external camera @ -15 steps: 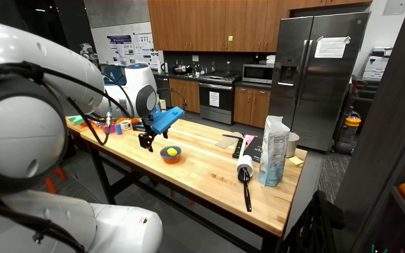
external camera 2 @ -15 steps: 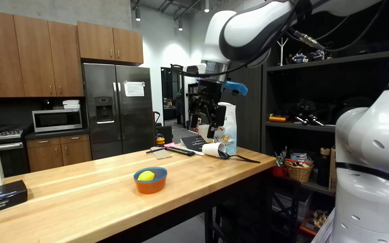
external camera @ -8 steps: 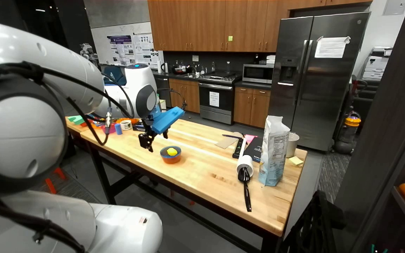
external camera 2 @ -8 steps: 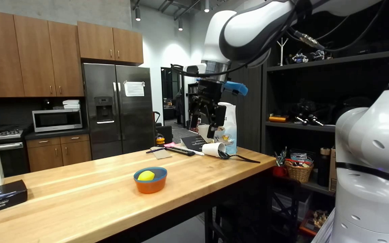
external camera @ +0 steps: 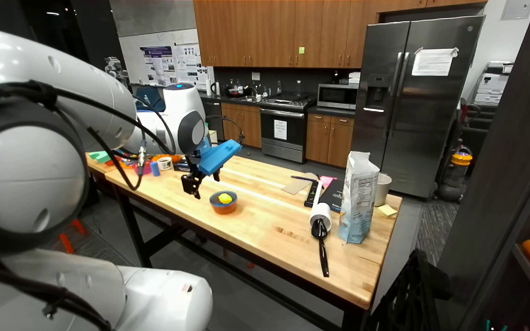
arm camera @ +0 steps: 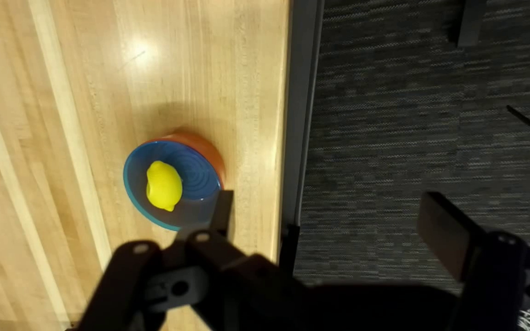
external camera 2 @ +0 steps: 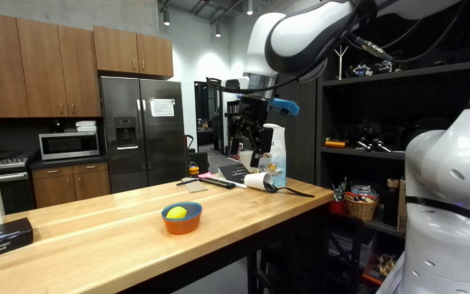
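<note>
Black two-fingered claw (arm camera: 331, 218), spread wide, holding nothing, hangs above pale wooden surface (arm camera: 191, 64); yellow oval lemon (arm camera: 164, 186) sits inside round blue-lined orange bowl (arm camera: 197, 172), whose wall presumably stops it rolling.

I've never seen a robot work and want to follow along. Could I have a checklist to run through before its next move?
1. Tool open: ok, its fingers stand wide apart.
2. Tool not holding anything: ok, no object between the fingers.
3. Lemon inside the bowl: ok.
4. Bowl upright and wholly on the table: ok.
5. Tool centred over the lemon: not ok, in the wrist view the lemon lies outside the gap between the fingers.
6. Lemon real rather than a toy: cannot tell.
</note>
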`<action>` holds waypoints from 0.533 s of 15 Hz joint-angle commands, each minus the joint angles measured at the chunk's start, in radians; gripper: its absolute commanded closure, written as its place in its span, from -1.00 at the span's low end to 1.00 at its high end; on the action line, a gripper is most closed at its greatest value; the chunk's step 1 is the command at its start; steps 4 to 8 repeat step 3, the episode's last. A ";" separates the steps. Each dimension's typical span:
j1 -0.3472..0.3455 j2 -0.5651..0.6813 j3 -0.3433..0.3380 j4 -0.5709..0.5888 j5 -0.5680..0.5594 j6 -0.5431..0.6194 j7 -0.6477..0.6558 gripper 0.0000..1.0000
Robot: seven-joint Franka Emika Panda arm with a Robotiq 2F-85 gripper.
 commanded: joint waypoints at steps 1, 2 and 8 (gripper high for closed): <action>0.004 0.000 -0.004 0.002 -0.003 -0.003 0.003 -1.00; 0.004 0.000 -0.004 0.002 -0.003 -0.003 0.003 -1.00; 0.004 0.000 -0.004 0.002 -0.003 -0.003 0.003 -1.00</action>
